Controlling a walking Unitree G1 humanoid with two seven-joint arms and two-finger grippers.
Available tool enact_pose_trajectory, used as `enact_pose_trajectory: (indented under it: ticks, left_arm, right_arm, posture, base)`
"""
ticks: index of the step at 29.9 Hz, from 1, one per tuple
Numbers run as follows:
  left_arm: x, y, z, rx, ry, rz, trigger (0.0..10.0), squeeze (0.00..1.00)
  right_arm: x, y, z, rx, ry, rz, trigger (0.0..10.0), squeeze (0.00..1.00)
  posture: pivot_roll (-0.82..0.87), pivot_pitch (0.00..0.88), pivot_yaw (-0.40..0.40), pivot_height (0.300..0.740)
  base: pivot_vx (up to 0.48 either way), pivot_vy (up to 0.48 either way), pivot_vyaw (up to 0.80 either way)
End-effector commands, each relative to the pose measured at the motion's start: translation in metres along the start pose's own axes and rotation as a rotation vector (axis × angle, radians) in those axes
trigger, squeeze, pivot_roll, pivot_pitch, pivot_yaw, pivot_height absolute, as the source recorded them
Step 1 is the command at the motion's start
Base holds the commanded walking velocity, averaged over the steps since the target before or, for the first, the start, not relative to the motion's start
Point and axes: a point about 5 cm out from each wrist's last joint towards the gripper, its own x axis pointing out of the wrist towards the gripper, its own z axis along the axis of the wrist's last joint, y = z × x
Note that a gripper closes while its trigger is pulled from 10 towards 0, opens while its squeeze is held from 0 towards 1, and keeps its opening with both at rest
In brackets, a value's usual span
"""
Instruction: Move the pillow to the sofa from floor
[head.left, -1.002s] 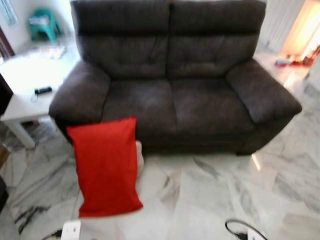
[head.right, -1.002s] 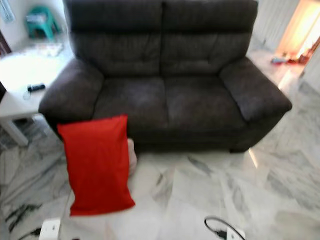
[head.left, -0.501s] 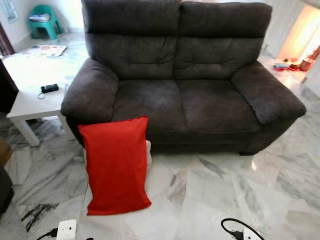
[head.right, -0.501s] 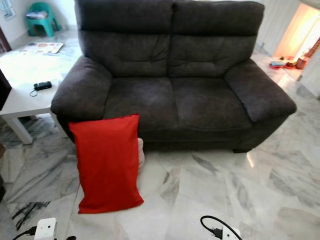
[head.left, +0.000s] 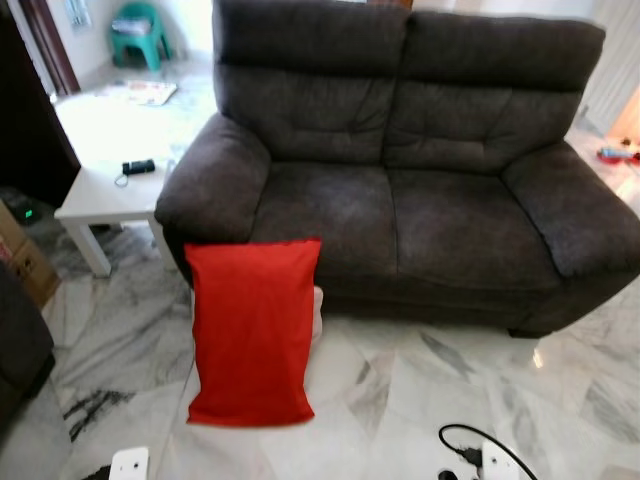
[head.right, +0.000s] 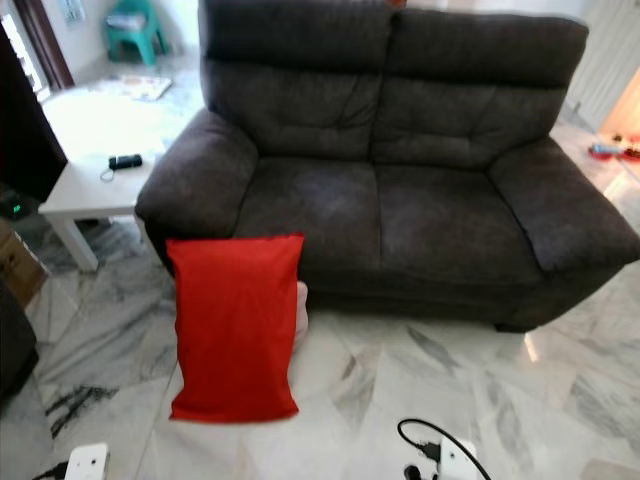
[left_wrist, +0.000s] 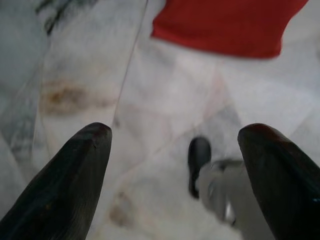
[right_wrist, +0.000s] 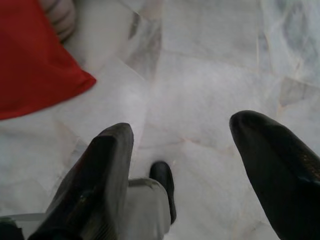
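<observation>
Left eye view: one red pillow (head.left: 252, 330) stands on the marble floor (head.left: 420, 400), its top edge leaning against the front of a dark two-seat sofa (head.left: 400, 190) below the left armrest. A white worktop (head.left: 105, 195) beside the sofa carries one small black device (head.left: 138, 166). One green chair (head.left: 140, 30) stands far back. Two white parts of the robot's arms show near the bottom edge, one at left (head.left: 128, 464), one at right (head.left: 498, 462) with a black cable.

Right eye view: the same scene, with a pale object (head.right: 300, 312) tucked behind the pillow.

Left wrist view: the left pincer (left_wrist: 175, 165) hangs over the floor, its two black fingers spread wide, the pillow's lower edge beyond them and one of the robot's feet (left_wrist: 199, 162) below.

Right wrist view: the right pincer (right_wrist: 200, 165) hangs likewise, fingers spread and empty, a pillow corner to one side.
</observation>
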Motion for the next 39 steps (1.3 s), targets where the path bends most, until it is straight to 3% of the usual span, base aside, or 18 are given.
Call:
enact_pose_trajectory:
  ticks: [1, 15, 39]
  left_arm:
    - [-0.0008, -0.0001, -0.0045, -0.011, 0.016, -0.002, 10.0, 0.00]
    - [-0.0008, -0.0009, -0.0049, -0.015, 0.017, -0.007, 10.0, 0.00]
    - [-0.0009, -0.0007, -0.0051, -0.009, 0.020, -0.011, 10.0, 0.00]
  right_arm:
    - [-0.0009, -0.0031, -0.0017, 0.010, 0.003, -0.011, 10.0, 0.00]
    - [-0.0012, -0.0046, -0.0023, 0.020, 0.004, -0.026, 10.0, 0.00]
    - [-0.0012, -0.0060, -0.0032, -0.014, 0.022, -0.047, 10.0, 0.00]
  posture:
    - [-0.04, 0.000, -0.039, 0.740]
    - [-0.04, 0.000, -0.040, 0.740]
    - [-0.03, 0.000, -0.040, 0.740]
  base:
    - [0.300, 0.000, 0.00]
    - [0.299, 0.000, 0.00]
    - [0.285, 0.000, -0.73]
